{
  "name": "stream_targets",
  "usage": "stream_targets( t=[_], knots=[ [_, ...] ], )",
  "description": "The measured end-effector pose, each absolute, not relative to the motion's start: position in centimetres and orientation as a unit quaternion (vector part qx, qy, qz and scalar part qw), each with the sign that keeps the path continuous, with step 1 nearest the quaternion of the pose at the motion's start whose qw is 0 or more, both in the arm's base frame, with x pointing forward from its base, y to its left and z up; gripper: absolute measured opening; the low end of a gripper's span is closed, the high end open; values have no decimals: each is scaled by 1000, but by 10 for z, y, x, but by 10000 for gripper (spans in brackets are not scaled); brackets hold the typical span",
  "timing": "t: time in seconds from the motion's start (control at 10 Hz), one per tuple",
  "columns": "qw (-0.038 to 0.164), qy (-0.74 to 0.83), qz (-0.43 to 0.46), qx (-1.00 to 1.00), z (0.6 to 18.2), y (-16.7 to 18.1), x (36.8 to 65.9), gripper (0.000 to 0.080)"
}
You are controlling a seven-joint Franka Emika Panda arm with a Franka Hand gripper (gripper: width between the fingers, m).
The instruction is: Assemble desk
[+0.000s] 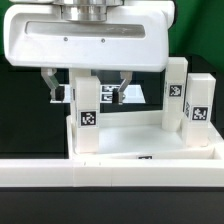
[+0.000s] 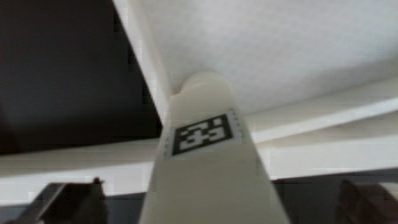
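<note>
The white rimmed tabletop (image 1: 150, 138) lies flat behind the long white bar. One white square leg (image 1: 88, 112) with a black-and-white tag stands upright at the tabletop's corner on the exterior view's left. My gripper (image 1: 87, 88) hangs over that leg, open, one finger on each side of its upper part. In the wrist view the same leg (image 2: 214, 150) rises between the two dark fingertips (image 2: 63, 205), with a gap on both sides, so my gripper (image 2: 214, 205) is not closed on it. Behind the leg lies the tabletop (image 2: 294, 50). Two more legs (image 1: 177, 98) (image 1: 199, 110) stand upright at the exterior view's right.
A long white bar (image 1: 110, 185) spans the foreground in front of the tabletop. The background is green at the top and black lower down. My gripper's broad white body (image 1: 85, 45) hides what lies behind the top of the scene.
</note>
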State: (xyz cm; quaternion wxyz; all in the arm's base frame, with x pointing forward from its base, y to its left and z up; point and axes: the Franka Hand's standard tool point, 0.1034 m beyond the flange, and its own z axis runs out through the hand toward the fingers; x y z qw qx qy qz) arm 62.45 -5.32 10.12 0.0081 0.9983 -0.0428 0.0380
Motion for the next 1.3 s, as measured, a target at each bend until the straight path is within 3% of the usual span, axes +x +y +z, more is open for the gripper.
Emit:
stream_targets(
  t=[0.2,0.5,0.9,1.3],
  knots=[
    [11,6,37,999,101,-54,624,649],
    [12,8,37,999,101,-56,624,287],
    [10,-15,37,999,101,-56,624,288],
    [0,-242,40,970,100,-55,624,289]
  ],
)
